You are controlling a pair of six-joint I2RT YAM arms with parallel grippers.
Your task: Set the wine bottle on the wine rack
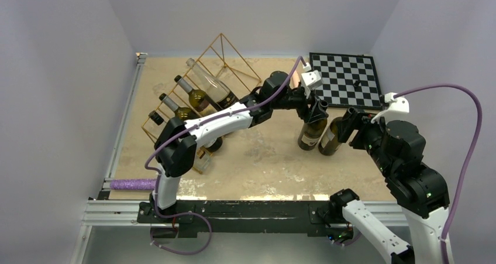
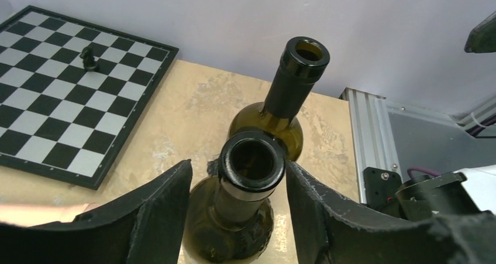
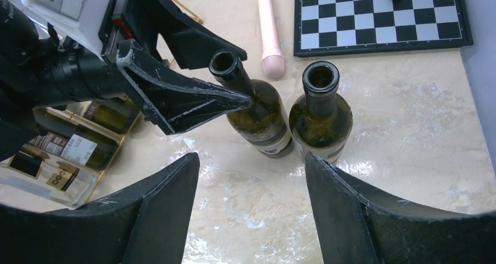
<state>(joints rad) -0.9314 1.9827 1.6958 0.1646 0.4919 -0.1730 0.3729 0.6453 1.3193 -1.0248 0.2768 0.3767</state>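
surface point(image 1: 263, 158): tan and marbled, with pale walls on three sides
wine rack point(image 1: 240, 55): gold wire prism near the far left corner, set at a slant to the edges; several bottles lie on its sloping grid, necks toward the far left corner
chessboard point(image 1: 345, 79): black and white, flat in the far right corner
right gripper point(image 3: 251, 158): over the right side of the surface, near the two standing bottles; jaws spread wide, nothing between them, touching nothing
left gripper point(image 2: 237, 176): reaches across to the right half, at the top of the wine bottle; jaws parted and straddling the neck, not clamped; in the left wrist view one finger point(image 2: 316, 205) sits right against the lip, while the other stands off with a clear gap
wine bottle point(image 1: 312, 132): dark green with a pale label, upright on the right half just before the chessboard's near edge; long axis vertical, open mouth pointing straight up, base on the surface; well apart from the wine rack
second bottle point(image 1: 330, 138): same kind, upright, mouth open, just beside the first on the side toward the right edge; whether the two touch cannot be told
pink cylinder point(image 3: 268, 30): lies flat along the chessboard's left edge, long axis running near to far
chess piece point(image 2: 88, 59): one dark piece standing on the board
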